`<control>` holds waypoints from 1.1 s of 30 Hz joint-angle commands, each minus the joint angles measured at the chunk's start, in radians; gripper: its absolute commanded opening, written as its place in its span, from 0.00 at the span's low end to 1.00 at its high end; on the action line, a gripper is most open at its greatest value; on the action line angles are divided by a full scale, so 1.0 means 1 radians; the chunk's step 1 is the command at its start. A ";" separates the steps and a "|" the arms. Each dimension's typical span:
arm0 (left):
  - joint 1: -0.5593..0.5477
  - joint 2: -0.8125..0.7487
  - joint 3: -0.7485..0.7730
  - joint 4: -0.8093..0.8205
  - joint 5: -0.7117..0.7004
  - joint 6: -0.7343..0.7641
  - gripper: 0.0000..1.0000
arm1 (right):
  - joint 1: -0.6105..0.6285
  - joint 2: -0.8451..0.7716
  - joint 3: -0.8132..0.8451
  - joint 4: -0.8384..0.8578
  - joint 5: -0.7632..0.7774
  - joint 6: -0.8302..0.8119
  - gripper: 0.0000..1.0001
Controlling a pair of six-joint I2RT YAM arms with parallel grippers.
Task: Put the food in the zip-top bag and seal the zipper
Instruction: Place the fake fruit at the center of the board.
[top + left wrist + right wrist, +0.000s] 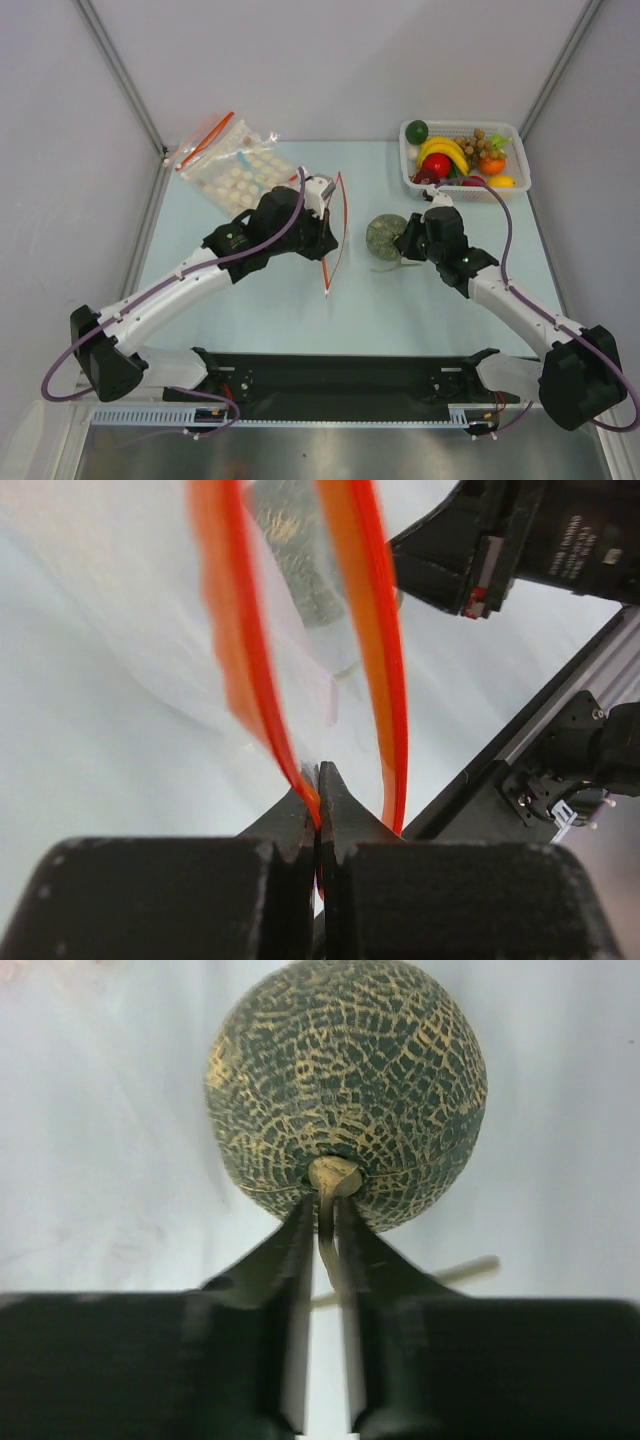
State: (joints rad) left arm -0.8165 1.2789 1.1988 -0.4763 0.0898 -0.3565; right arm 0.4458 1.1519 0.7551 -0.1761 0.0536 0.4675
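Note:
The rough grey-green ball rests on the table, right of the zip-top bag. My right gripper is at its stem; the jaws stand slightly apart and the thin stem lies loose between them. My left gripper is shut on one lip of the zipper. The other red lip bows away, so the mouth gapes toward the ball, seen through the plastic. A shiny red fruit and a dark green ball lie in the basket.
A white basket at the back right holds yellow bananas, a brown grape bunch and other toy fruit. A clear bag of pale discs lies at the back left. Grey walls close in the table's sides and back.

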 commanded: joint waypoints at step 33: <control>-0.162 0.063 0.116 -0.162 -0.315 0.036 0.00 | 0.370 -0.290 -0.091 0.428 -0.054 -0.153 0.73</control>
State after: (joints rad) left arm -0.9569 1.3296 1.2961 -0.6392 -0.1925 -0.3317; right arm 0.8043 0.8597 0.6121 0.1787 -0.0479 0.3351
